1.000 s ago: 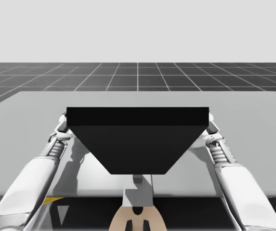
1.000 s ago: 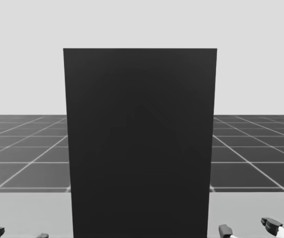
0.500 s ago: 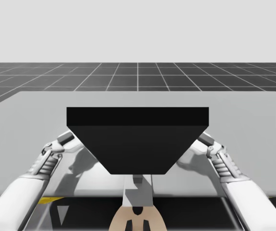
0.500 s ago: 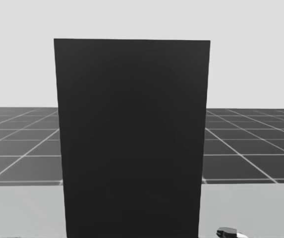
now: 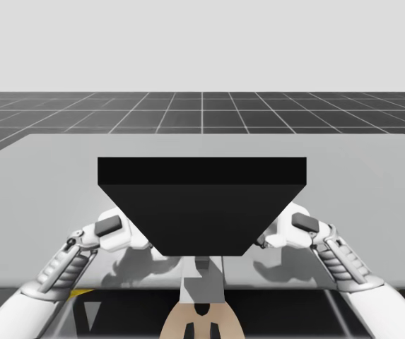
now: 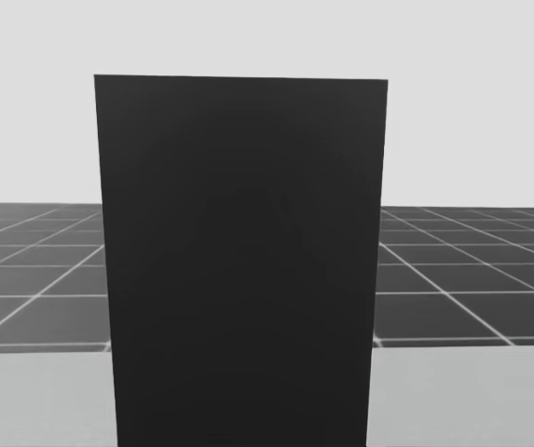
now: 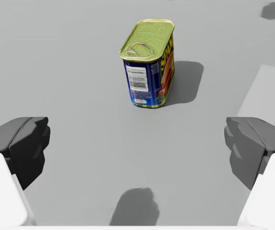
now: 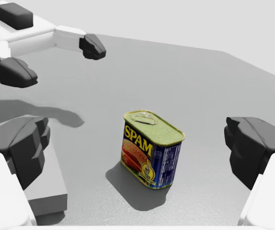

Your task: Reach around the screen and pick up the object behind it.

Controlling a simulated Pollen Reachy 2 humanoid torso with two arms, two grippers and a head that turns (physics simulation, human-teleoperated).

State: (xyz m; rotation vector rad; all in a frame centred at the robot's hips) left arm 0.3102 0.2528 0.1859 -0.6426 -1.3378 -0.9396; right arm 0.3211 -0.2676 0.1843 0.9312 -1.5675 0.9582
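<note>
A tall black screen (image 5: 202, 205) stands mid-table and blocks the head view's middle (image 6: 240, 261). Behind it a blue rectangular can (image 7: 149, 64) with a yellow-green lid stands upright on the grey table. My left gripper (image 7: 137, 148) is open, with the can ahead of it and well clear of its fingers. My right gripper (image 8: 137, 153) is open too, and the can (image 8: 151, 148) stands just ahead, between the lines of its fingers without touching them. Beyond the can, the right wrist view shows my left gripper (image 8: 55, 60). From above, my left gripper (image 5: 121, 233) and right gripper (image 5: 294, 227) flank the screen.
The grey table (image 5: 372, 183) spreads wide on both sides of the screen. A pale grey slab (image 8: 46, 187) lies on it beside one finger of my right gripper. Dark gridded floor (image 5: 202, 109) lies past the far edge.
In the high view both arms have drawn back toward the near edge, hands turned inward beside the screen. My head has turned slightly, and the grippers have left the head view.
</note>
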